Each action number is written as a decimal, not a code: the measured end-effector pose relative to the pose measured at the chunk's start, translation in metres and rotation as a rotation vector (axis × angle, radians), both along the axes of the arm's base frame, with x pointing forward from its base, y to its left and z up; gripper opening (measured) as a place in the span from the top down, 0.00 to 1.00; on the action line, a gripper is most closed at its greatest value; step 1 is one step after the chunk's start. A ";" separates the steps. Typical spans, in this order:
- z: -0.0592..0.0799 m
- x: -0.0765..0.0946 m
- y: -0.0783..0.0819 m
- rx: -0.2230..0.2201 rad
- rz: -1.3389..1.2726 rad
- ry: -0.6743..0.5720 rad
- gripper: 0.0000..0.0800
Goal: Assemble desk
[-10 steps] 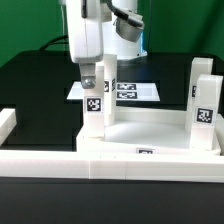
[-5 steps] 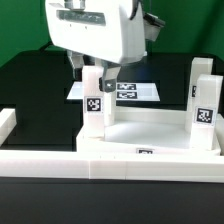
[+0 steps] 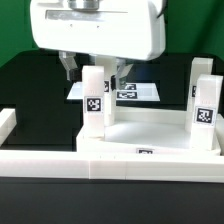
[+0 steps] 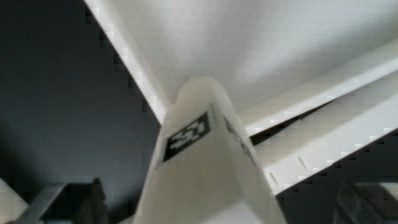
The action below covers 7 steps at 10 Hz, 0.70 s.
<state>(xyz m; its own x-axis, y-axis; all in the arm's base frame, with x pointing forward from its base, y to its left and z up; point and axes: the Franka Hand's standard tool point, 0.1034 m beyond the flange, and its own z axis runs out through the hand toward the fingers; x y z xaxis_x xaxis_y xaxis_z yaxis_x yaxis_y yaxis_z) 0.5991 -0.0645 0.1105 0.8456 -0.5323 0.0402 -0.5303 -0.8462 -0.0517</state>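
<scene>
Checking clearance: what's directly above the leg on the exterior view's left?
The gripper hangs right over the left leg, one finger on each side of its top. The arm's white body blocks the view behind. Contact with the leg cannot be told.

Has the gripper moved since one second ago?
Yes. The gripper now straddles the standing leg; against the fixed marker board it looms larger, turned with its broad side to the camera.

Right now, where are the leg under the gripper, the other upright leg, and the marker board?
Leg under the gripper (image 3: 95,103), exterior view: on its tagged front face.
Other upright leg (image 3: 204,110), exterior view: on its tagged front face.
Marker board (image 3: 148,92), exterior view: its bare white edge.
</scene>
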 end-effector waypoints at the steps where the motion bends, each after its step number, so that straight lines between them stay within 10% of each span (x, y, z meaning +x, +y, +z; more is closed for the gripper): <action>1: 0.000 0.000 0.002 -0.004 0.086 -0.002 0.19; 7: 0.001 0.000 0.003 -0.033 0.444 -0.007 0.19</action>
<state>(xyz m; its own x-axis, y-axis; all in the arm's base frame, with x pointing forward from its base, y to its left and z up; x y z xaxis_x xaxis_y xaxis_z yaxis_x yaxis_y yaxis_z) 0.5990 -0.0611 0.1112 0.9916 -0.1155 0.0575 -0.1143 -0.9932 -0.0230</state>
